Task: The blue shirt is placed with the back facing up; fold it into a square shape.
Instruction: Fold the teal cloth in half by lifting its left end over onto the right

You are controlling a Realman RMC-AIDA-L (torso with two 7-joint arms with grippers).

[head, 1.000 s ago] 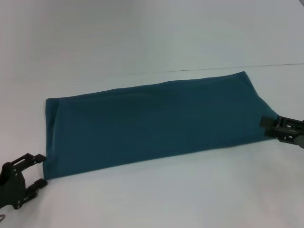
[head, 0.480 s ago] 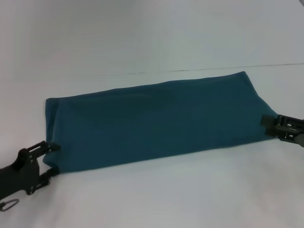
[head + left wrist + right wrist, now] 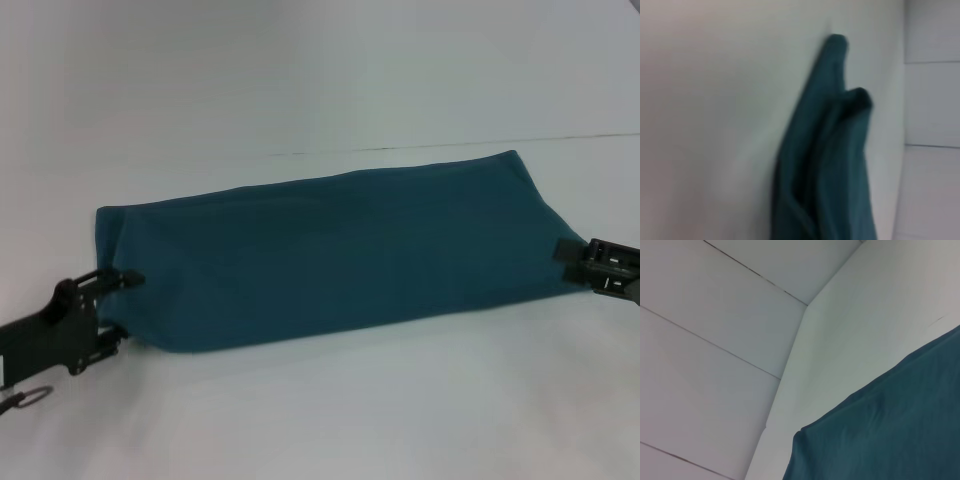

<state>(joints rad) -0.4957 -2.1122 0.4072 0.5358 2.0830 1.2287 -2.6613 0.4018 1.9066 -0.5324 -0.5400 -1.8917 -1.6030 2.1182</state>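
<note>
The blue shirt point(image 3: 340, 255) lies folded into a long band across the white table point(image 3: 330, 420), plain side up. My left gripper point(image 3: 120, 308) is at its near left corner, open, with the fabric edge between its fingers. The cloth there is pushed inward and bunched, which shows close up in the left wrist view point(image 3: 830, 160). My right gripper point(image 3: 572, 266) is at the shirt's right end, at the near corner, and looks open. The right wrist view shows a corner of the shirt point(image 3: 890, 430) and no fingers.
The white table runs on in front of the shirt and behind it. A thin seam point(image 3: 450, 146) crosses the table just beyond the shirt's far edge. A small ring point(image 3: 32, 397) hangs below my left arm.
My left gripper has moved right and away from me onto the shirt's near left corner. That corner has shifted inward. My right gripper has drawn back slightly to the right.
</note>
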